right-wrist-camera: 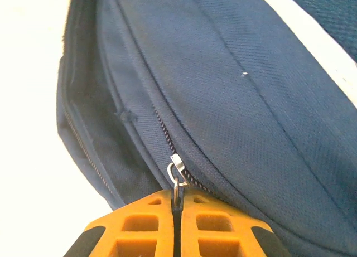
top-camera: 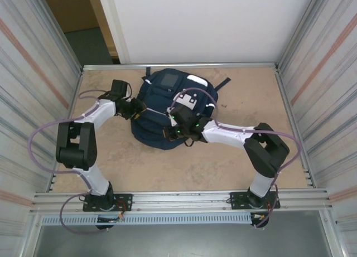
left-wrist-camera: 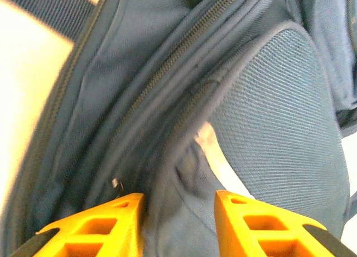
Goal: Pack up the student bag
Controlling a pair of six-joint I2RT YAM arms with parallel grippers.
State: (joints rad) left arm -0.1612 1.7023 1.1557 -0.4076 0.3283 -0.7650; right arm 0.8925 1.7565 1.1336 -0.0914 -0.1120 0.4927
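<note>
The student bag (top-camera: 162,90) is a large navy-blue backpack lying flat at the middle back of the table. My left gripper (top-camera: 139,108) is at its left edge. In the left wrist view the orange fingers (left-wrist-camera: 125,212) stand apart with a thick fold of the bag (left-wrist-camera: 268,101) lying loose between them, beside a zip line. My right gripper (top-camera: 175,127) rests on the bag's near side. Its jaws are pressed together on the metal zipper pull (right-wrist-camera: 176,173) of the bag (right-wrist-camera: 251,101), at the end of a closed run of zipper teeth.
The brown tabletop (top-camera: 245,101) surrounds the bag, with metal walls on the left and right and a white panel at the back. A dark strap (top-camera: 223,83) sticks out at the bag's far right. A metal rail (top-camera: 178,198) carrying both arm bases runs along the near edge.
</note>
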